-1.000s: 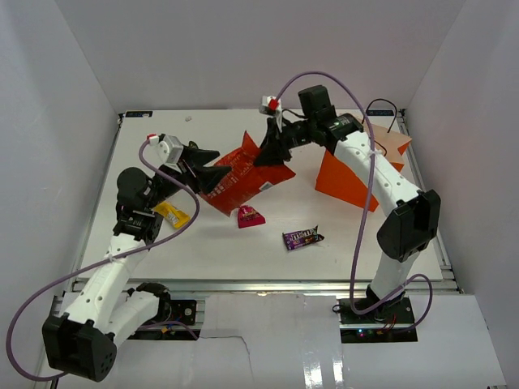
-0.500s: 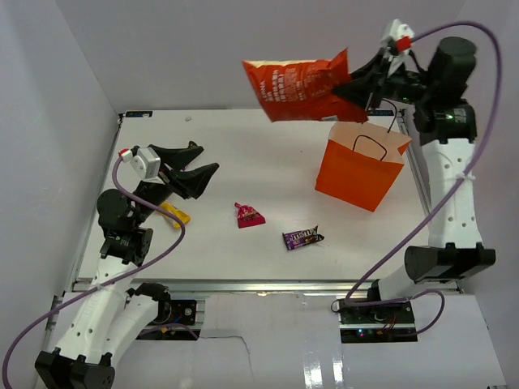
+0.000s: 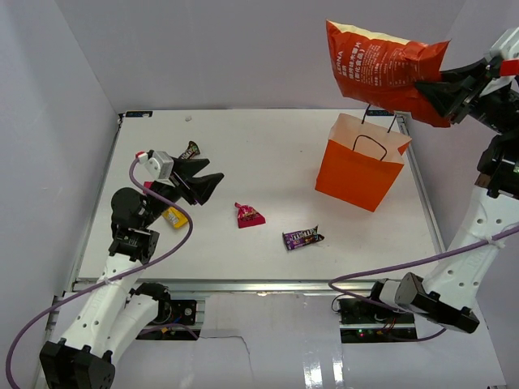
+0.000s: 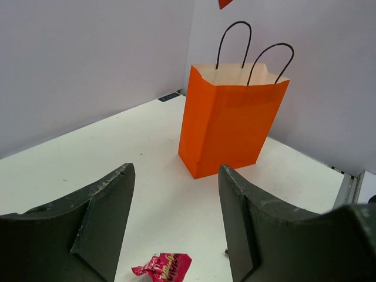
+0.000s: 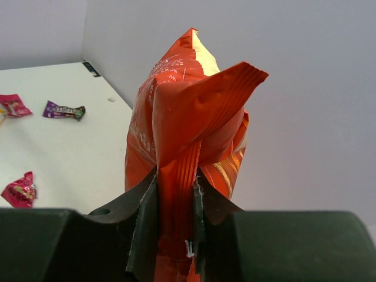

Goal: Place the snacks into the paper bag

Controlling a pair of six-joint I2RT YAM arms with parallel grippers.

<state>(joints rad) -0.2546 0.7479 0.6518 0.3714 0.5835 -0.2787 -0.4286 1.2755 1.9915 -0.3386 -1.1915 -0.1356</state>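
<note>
Red-orange crinkly chip bag [image 3: 381, 61] is clamped in the right gripper [image 3: 443, 91] above the upright orange paper bag [image 3: 357, 174] at two o'clock; lowering into its mouth is required next. Fingers of the left gripper [image 3: 203, 174] are apart, empty.

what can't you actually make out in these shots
Inside of the paper bag: top view shows only a strip of pale inner wall; left wrist view shows only a strip too.
Yellow packet: top view, partly hidden by the left arm.
Small dark wrapper beyond the left claw: top view, too small to identify.
Chip bag: left wrist view, only a corner, cut off by the top edge.
</note>
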